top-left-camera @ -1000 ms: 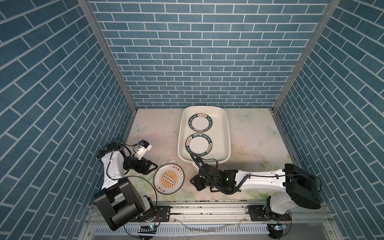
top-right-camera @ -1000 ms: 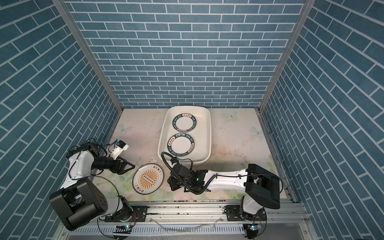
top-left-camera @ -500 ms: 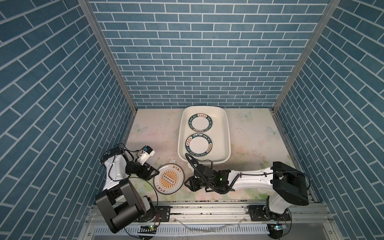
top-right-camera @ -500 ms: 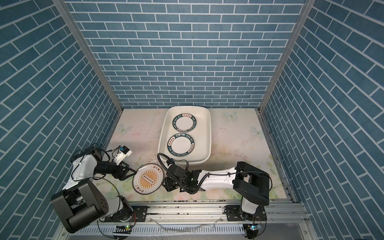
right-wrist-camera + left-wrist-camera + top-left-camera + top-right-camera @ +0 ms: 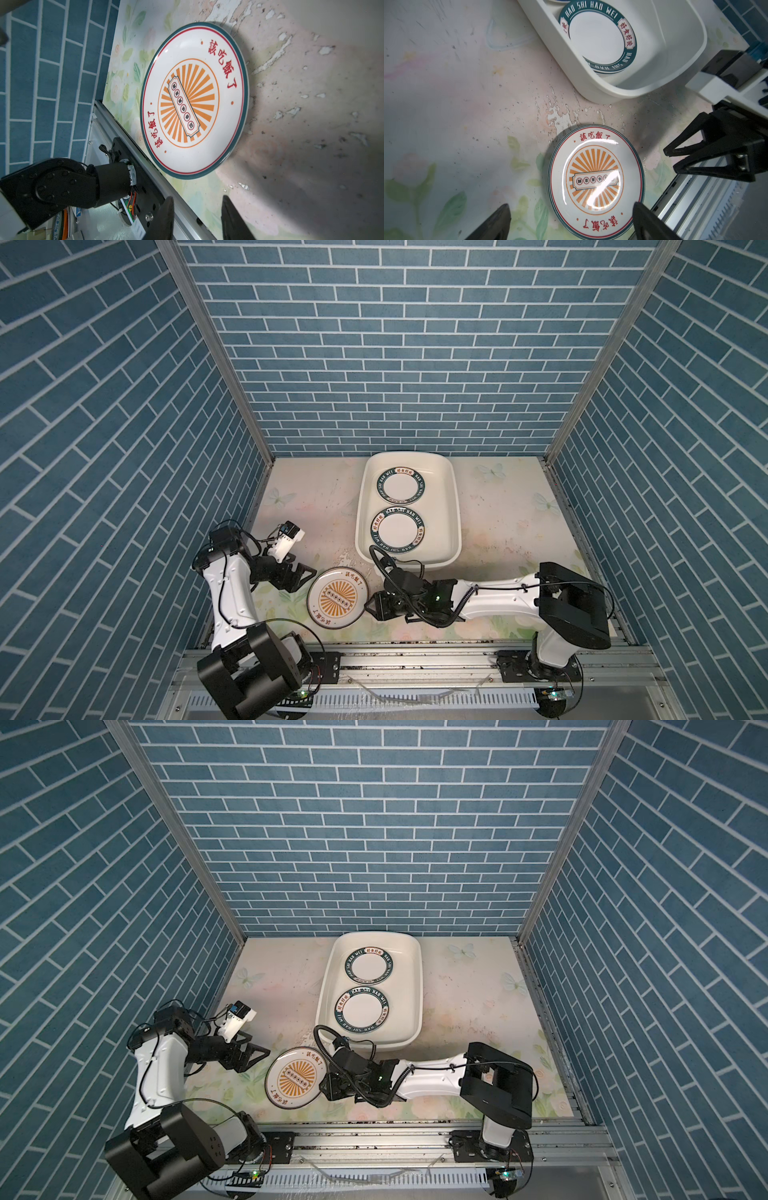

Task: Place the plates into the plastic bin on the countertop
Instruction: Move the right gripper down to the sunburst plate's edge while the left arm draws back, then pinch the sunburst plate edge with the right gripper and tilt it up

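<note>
Flowered bench: two green-rimmed plates lie in the bin; one sunburst plate waits outside, near its front wall. Both empty: left hand wide open, right hand part open, flanking it.

A white plastic bin sits toward 12 o'clock on the flowery countertop, and two green-rimmed plates lie flat inside it (far plate at its 12 o'clock end, near plate at its 6 o'clock end). The orange sun plate lies on the countertop at the bin's 7 o'clock. The left gripper, jaws wide apart, is just beside its 10 o'clock edge, and the right gripper is by its 3 o'clock edge.
</note>
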